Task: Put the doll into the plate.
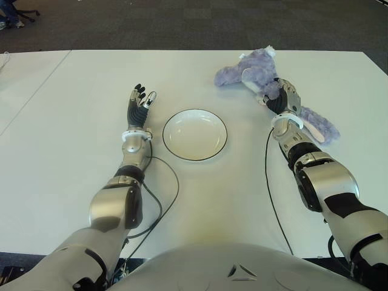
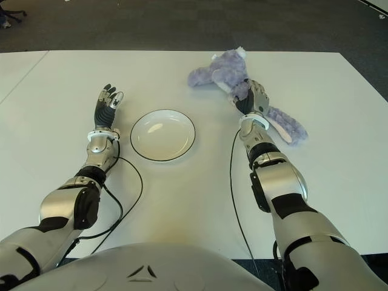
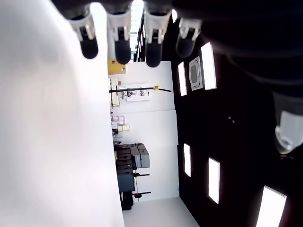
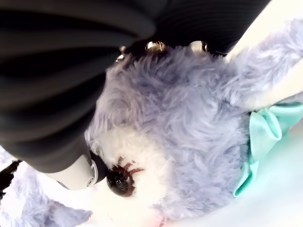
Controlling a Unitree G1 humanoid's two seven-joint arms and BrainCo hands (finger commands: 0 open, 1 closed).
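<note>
The robot's silver torso (image 1: 242, 267) fills the near edge of the head views, with both forearms reaching out over the white table (image 1: 66, 182). A thin black cable (image 1: 162, 200) loops on the table beside the left forearm, and another runs along the inside of the right forearm.

Farther out, the left hand (image 1: 138, 106) shows just left of the plate (image 1: 194, 134), palm turned inward, its fingers (image 3: 120, 45) extended and relaxed with nothing between them; its wrist view shows four straight fingertips against the bare table and the room beyond. Whether the hand touches the table cannot be told. The plate, white with a dark rim, lies between the two hands, beside the left hand's thumb and well apart from the right hand's fingers.

The right hand (image 1: 282, 97) is planted on the doll (image 1: 248, 71), a lilac plush animal lying on its side on the table, well to the right of and beyond the plate. The fingers curl down over the doll's head, and the right wrist view shows the plush face, its dark eye (image 4: 120, 182) and a mint bow (image 4: 260, 142) pressed close under the palm, with a pale fingertip (image 4: 78, 176) just beside the eye. The doll's body extends past the fingertips toward the far edge, while one long ear or limb (image 1: 316, 126) trails back alongside the wrist. Beyond the table lies dark carpet (image 1: 200, 24).
</note>
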